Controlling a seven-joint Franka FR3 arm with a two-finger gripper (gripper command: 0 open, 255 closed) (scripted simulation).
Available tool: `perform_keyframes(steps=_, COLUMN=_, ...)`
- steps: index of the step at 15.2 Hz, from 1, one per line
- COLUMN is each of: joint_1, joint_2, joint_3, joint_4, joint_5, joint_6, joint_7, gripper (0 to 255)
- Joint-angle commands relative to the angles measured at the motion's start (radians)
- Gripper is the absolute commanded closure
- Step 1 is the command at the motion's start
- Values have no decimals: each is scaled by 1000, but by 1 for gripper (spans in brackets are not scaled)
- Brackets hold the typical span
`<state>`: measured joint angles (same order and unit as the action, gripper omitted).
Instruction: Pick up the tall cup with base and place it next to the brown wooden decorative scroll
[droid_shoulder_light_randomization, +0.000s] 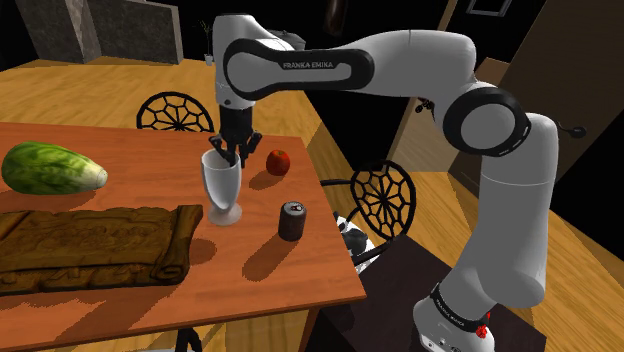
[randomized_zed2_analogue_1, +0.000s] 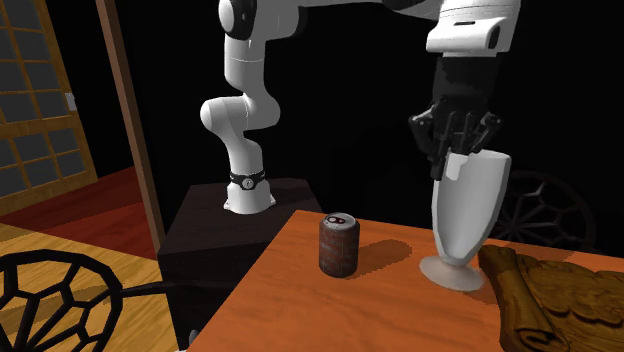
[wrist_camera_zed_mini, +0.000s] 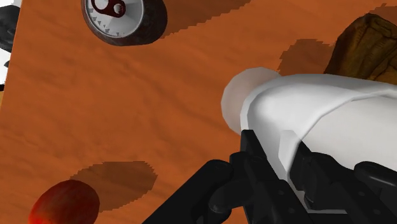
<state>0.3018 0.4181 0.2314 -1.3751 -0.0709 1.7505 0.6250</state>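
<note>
A tall white cup with a round base (droid_shoulder_light_randomization: 222, 190) (randomized_zed2_analogue_1: 468, 205) stands upright on the orange wooden table (droid_shoulder_light_randomization: 290, 270), its foot at or just above the surface. My black gripper (droid_shoulder_light_randomization: 228, 155) (randomized_zed2_analogue_1: 455, 160) comes down from above and is shut on the cup's rim, one finger inside and one outside. In the wrist view the gripper (wrist_camera_zed_mini: 280, 153) clasps the white cup wall (wrist_camera_zed_mini: 318, 102). The brown carved scroll (droid_shoulder_light_randomization: 90, 245) (randomized_zed2_analogue_1: 550, 295) (wrist_camera_zed_mini: 366, 41) lies flat on the table, its rolled end right beside the cup's base.
A dark can (droid_shoulder_light_randomization: 292, 221) (randomized_zed2_analogue_1: 339, 244) (wrist_camera_zed_mini: 124, 19) stands close to the cup. A red round fruit (droid_shoulder_light_randomization: 278, 161) (wrist_camera_zed_mini: 63, 203) lies behind it. A green melon (droid_shoulder_light_randomization: 50, 168) rests at the shoulder view's left. Black wire-backed chairs (droid_shoulder_light_randomization: 385, 195) (droid_shoulder_light_randomization: 178, 112) flank the table.
</note>
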Motion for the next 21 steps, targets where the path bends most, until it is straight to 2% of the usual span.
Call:
perform_keyframes(steps=1, joint_1=-1, joint_2=3, joint_3=-1, joint_4=-19, joint_5=-1, joint_6=24, joint_7=0, gripper=255)
perform_keyframes(steps=11, joint_1=-4, joint_2=20, joint_3=-4, joint_4=-127, joint_5=-6, joint_6=147, joint_7=2, gripper=255)
perform_keyframes(steps=19, joint_1=-4, joint_2=20, joint_3=-4, joint_4=-126, joint_5=-6, joint_6=147, joint_7=2, gripper=255)
perform_keyframes(steps=20, joint_1=-5, joint_2=20, joint_3=-4, joint_4=-126, joint_5=-6, joint_6=147, joint_7=2, gripper=0)
perform_keyframes(steps=21, joint_1=-5, joint_2=20, joint_3=-4, joint_4=-127, joint_5=-6, joint_6=147, joint_7=2, gripper=0)
